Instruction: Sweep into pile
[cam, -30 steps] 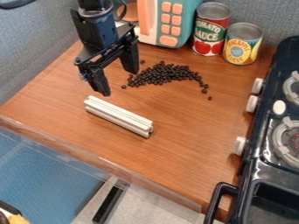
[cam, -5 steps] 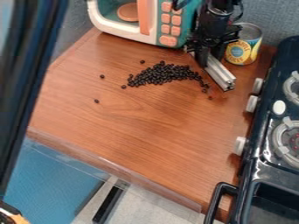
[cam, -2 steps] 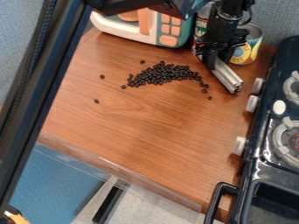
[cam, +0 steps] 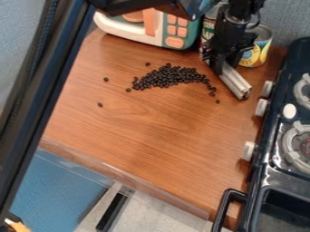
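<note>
My gripper point(cam: 221, 68) hangs at the upper right of the work surface, in front of the cans and right of the beans. It is shut on a pale ribbed bar point(cam: 235, 83), whose free end slants down and right toward the stove knobs. Part of the bar is hidden behind the gripper. Small black beans point(cam: 169, 77) lie in an elongated heap left of the bar, trailing off at the right. Stray beans point(cam: 100, 104) lie apart on the left side of the wooden counter point(cam: 145, 122).
A toy microwave point(cam: 133, 31) stands behind the heap. A yellow can point(cam: 258, 47) and a red can point(cam: 209, 27) are behind the gripper. The stove's knobs point(cam: 261, 107) edge the right side. The arm's dark link crosses the left.
The bar lay on the counter's left-centre six seconds ago; my gripper took hold of it and carried it to the upper right. Lately it shifted slightly right and down. Two stray beans show at left.
</note>
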You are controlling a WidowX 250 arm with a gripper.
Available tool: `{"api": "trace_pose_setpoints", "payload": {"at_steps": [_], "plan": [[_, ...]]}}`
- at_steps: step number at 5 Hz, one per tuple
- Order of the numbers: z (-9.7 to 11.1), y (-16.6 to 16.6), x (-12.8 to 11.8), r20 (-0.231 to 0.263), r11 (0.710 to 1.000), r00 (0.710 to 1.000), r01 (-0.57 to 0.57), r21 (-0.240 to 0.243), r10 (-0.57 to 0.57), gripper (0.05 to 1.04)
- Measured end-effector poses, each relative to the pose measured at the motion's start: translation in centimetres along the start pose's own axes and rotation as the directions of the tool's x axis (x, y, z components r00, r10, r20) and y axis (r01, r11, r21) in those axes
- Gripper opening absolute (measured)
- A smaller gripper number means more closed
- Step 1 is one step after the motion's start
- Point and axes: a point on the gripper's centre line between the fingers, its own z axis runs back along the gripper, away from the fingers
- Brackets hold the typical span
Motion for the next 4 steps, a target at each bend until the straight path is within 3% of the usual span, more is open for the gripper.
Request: {"api": "trace_pose_setpoints", "payload": {"at_steps": [4], "plan": [[-0.7, 2.4, 0.4, -0.005, 1.000, 1.000, -0.019, -0.002, 0.019, 0.382]]}}
